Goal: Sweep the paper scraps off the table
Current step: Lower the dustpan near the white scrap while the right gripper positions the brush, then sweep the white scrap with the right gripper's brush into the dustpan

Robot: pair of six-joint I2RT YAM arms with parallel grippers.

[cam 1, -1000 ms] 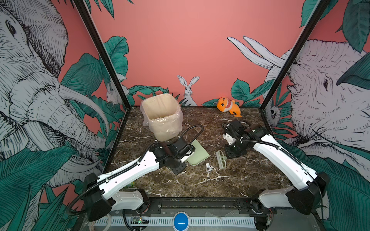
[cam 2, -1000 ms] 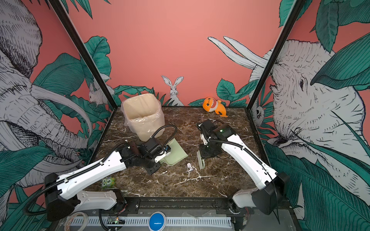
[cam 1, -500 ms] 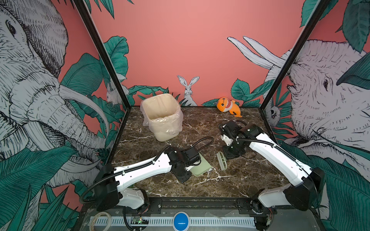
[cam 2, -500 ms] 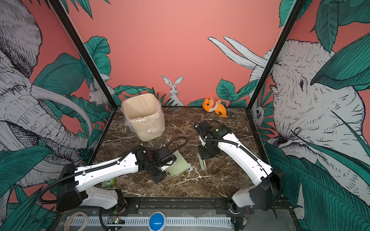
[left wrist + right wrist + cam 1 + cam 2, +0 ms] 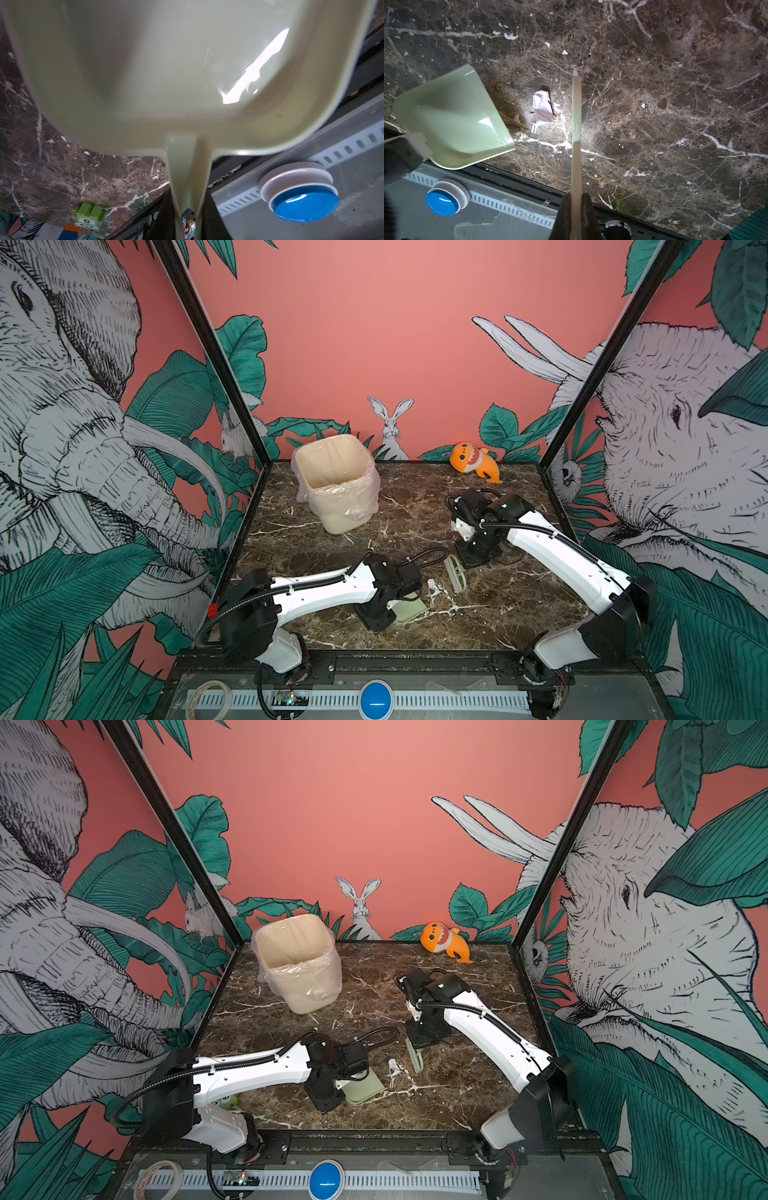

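Note:
One white crumpled paper scrap [image 5: 433,587] [image 5: 392,1067] [image 5: 542,107] lies on the table [image 5: 498,614] near the front middle. My left gripper [image 5: 188,216] [image 5: 376,616] is shut on the handle of the pale green dustpan [image 5: 409,608] [image 5: 363,1088] [image 5: 166,72] [image 5: 454,124], which sits just left of the scrap with its inside empty. My right gripper [image 5: 576,216] [image 5: 473,560] is shut on the handle of the pale green brush [image 5: 456,578] [image 5: 417,1058] [image 5: 576,124], which stands on the table just right of the scrap.
A cream bin [image 5: 336,485] lined with a clear bag stands at the back left. An orange plush shark [image 5: 473,460] lies at the back wall. A green toy block [image 5: 230,1099] [image 5: 89,216] sits by the front left edge, beside the left arm's base.
My left arm has carried the dustpan from beside the bin toward the front, down next to the scrap. The right gripper and brush have barely moved.

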